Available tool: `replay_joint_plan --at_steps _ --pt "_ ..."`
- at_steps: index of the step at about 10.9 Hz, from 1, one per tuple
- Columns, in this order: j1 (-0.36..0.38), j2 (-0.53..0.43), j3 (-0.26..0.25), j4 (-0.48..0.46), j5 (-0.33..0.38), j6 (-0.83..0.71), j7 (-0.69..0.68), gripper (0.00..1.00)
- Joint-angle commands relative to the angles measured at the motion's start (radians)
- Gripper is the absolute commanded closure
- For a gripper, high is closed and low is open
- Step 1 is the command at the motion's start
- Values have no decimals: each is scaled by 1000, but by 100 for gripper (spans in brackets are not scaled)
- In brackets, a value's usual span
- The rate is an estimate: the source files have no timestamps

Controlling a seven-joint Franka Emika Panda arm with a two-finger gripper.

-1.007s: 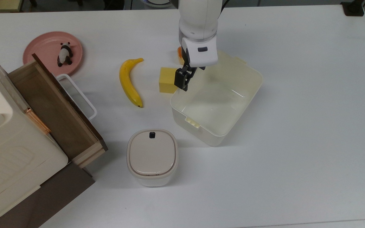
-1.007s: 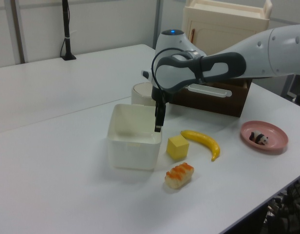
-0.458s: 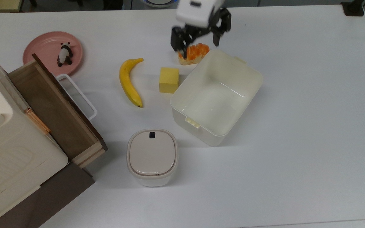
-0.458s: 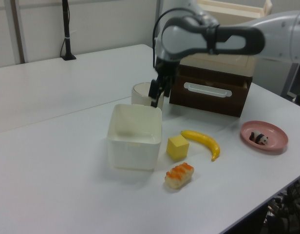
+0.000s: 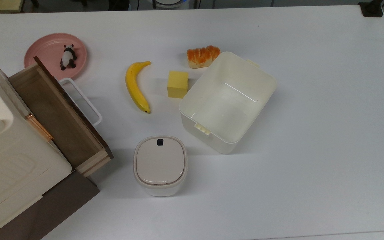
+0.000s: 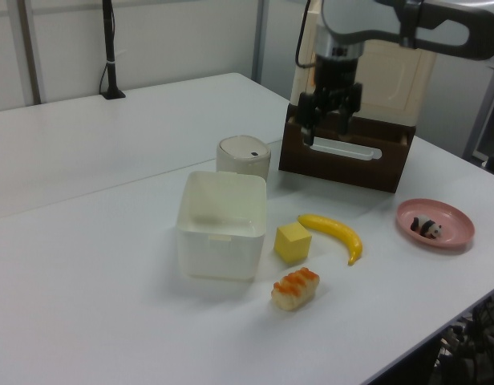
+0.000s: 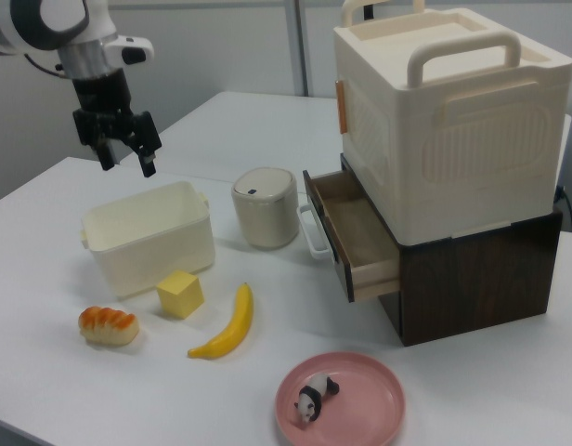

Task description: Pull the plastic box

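Observation:
The plastic box (image 5: 212,138) is a large cream-white open tub, empty, standing at an angle near the table's middle. Its front wall (image 6: 219,257) faces the left view, and its long side (image 7: 156,255) shows in the right view. My gripper (image 7: 128,160) hangs open and empty, well above the table, up and to the right view's left of the box and touching nothing. In the left view the gripper (image 6: 327,128) shows in front of the brown drawer cabinet (image 6: 347,156), far above the box.
A yellow block (image 5: 177,84) almost touches the box's side, with a banana (image 5: 136,86) and a bread roll (image 5: 203,56) close by. A small lidded bin (image 5: 160,165) stands behind the box. A pink plate (image 5: 50,46) carries a panda figure. The cabinet's open drawer (image 5: 58,113) sits under a white case.
The gripper left the box's rim by the yellow block, stayed open, and rose away out of the top view. The box has not moved.

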Motion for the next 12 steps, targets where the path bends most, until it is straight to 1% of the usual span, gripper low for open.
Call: replay_joint_plan --at_steps 1,5,6,7,9,12 --pt "-13 0 -18 33 -24 -12 113 0" --pt "-9 6 -38 30 -15 -13 116 0" --pt "-5 7 -58 28 -8 -7 116 0" --pt "-4 9 -67 25 5 10 115 0" --pt "-4 12 -75 16 22 46 110 0" --pt "-2 12 -72 4 25 40 102 0"
